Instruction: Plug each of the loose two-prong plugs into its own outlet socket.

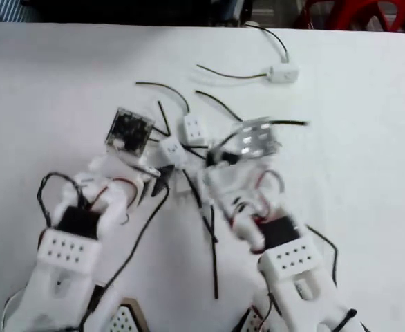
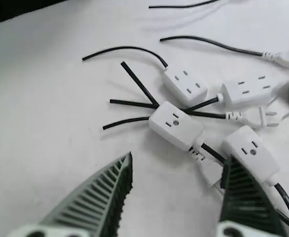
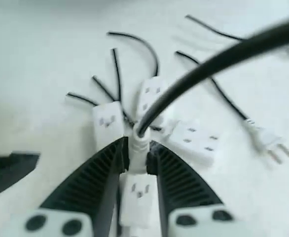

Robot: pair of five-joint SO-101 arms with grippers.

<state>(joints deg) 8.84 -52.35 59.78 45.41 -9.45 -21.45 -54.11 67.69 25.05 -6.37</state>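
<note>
Between both arms: spotting white socket blocks (image 2: 176, 123) tangled with short black cords (image 2: 134, 80) on the table (image 1: 50, 83), plus a far block (image 1: 283, 72) sitting well apart.
Right gripper (image 3: 137, 145): clamping tight on a white plug (image 3: 138, 134) at its neck, trailing a black cord away.
Left gripper (image 2: 178, 158): hanging spread wide just beside the pile, holding nothing.
Loose plug (image 2: 282, 58): lying at the pile's edge, pointing its prongs outward.
Handling: looking light and hard-shelled, probably skidding when pushed; leaning toward pinching the plug body, not the prongs.
Held plug's prongs: hiding under the fingers, maybe already seating into the lower block (image 3: 134, 192).
</note>
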